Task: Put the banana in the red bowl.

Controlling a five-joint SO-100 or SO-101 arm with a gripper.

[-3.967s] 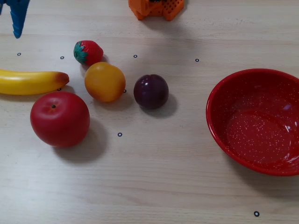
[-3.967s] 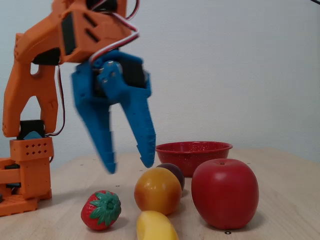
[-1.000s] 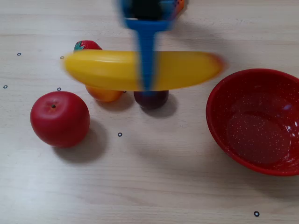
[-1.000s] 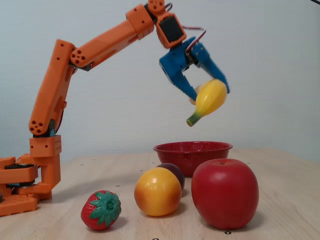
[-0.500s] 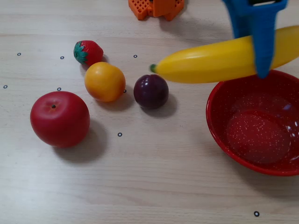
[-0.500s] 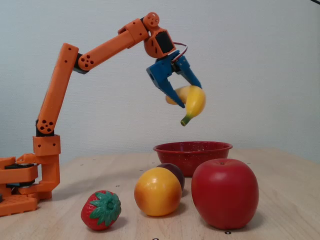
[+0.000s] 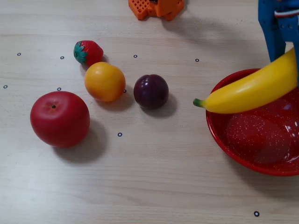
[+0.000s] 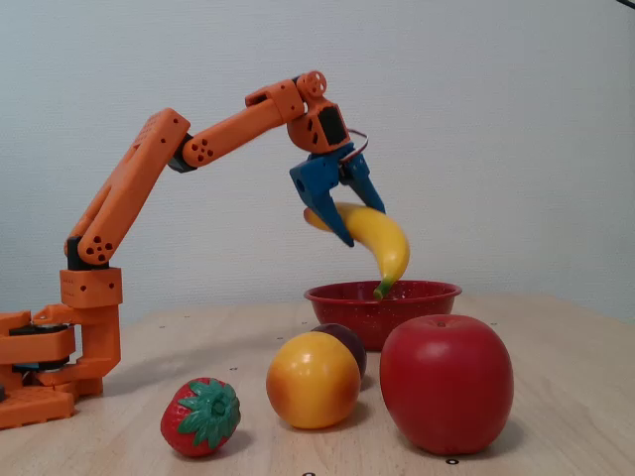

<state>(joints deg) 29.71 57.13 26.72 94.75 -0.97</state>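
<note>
The yellow banana hangs in the air over the red bowl, its green stem tip pointing down and left past the bowl's left rim. My blue gripper is shut on the banana near its upper end. From the low fixed view the banana slopes down from the gripper, and its stem tip sits just above the rim of the red bowl. The banana's far end is cut off by the frame edge in the top-down fixed view.
A red apple, an orange fruit, a dark plum and a strawberry lie left of the bowl. The orange arm base stands at the table's back edge. Small black dots mark the wooden table.
The gripper carried the banana from the table's left side, up and across to the right. In the last half second it lowered and tilted stem-down over the bowl.
</note>
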